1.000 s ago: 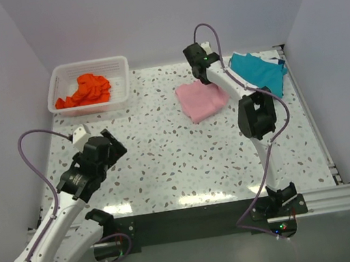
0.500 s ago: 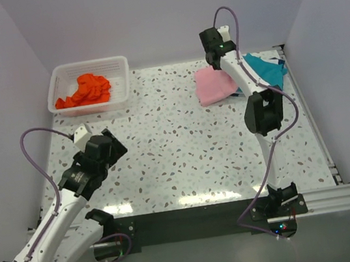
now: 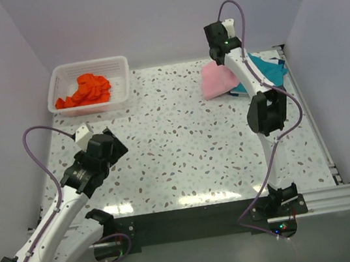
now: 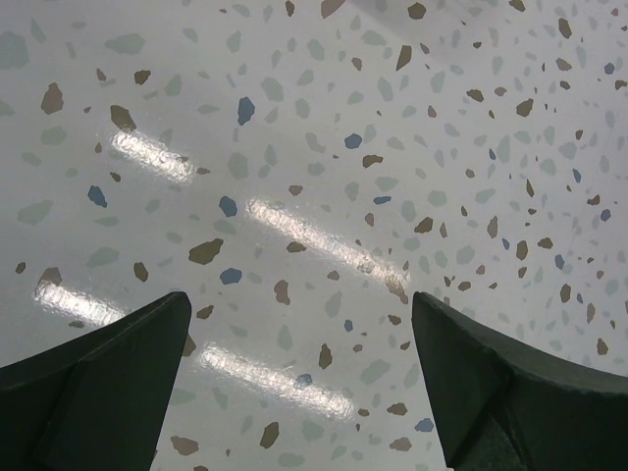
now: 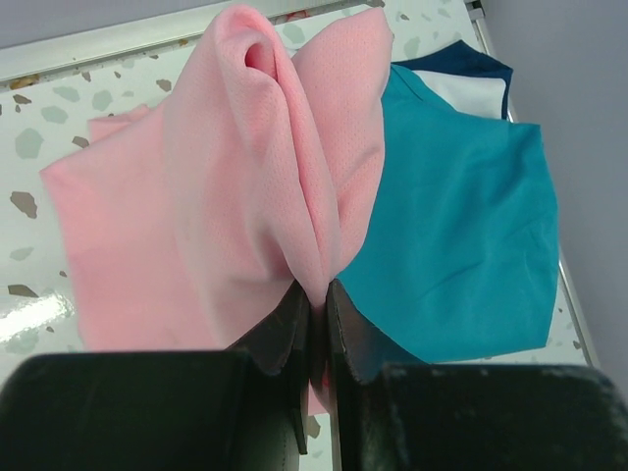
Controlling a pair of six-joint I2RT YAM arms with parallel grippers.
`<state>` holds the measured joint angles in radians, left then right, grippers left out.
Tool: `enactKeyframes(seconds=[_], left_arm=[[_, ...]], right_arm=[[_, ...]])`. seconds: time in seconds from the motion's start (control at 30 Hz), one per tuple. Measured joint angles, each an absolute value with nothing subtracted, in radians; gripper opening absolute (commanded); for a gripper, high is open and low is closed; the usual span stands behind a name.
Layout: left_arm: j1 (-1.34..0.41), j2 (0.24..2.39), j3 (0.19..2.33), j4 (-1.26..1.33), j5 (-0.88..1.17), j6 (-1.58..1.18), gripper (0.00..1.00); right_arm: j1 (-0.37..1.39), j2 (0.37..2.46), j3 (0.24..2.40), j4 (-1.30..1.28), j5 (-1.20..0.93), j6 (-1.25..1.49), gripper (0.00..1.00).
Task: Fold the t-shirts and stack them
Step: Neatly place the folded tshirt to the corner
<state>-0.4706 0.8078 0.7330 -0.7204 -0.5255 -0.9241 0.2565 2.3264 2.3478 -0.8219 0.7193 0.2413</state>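
**A:** what's sitting where, left to right?

**B:** far left, the orange-red shirt (image 3: pixel 86 90) is bunched up in the white basket (image 3: pixel 61 74). the left fingers (image 4: pixel 147 343) hang spread wide over the speckled desk (image 3: pixel 177 144), holding nothing. far right, the right fingers (image 5: pixel 289 329) are clenched on a pinch of the pink shirt (image 5: pixel 226 186). it partly overlaps the teal shirt (image 5: pixel 451 226) in the far right corner.
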Motion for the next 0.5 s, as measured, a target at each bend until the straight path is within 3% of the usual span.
enactKeyframes(seconds=[0.5], left_arm=[[-0.471, 0.808, 0.733, -0.719, -0.525, -0.924, 1.00]], right_arm=[[0.233, 2.248, 2.392, -0.812, 0.715, 0.211, 0.00]])
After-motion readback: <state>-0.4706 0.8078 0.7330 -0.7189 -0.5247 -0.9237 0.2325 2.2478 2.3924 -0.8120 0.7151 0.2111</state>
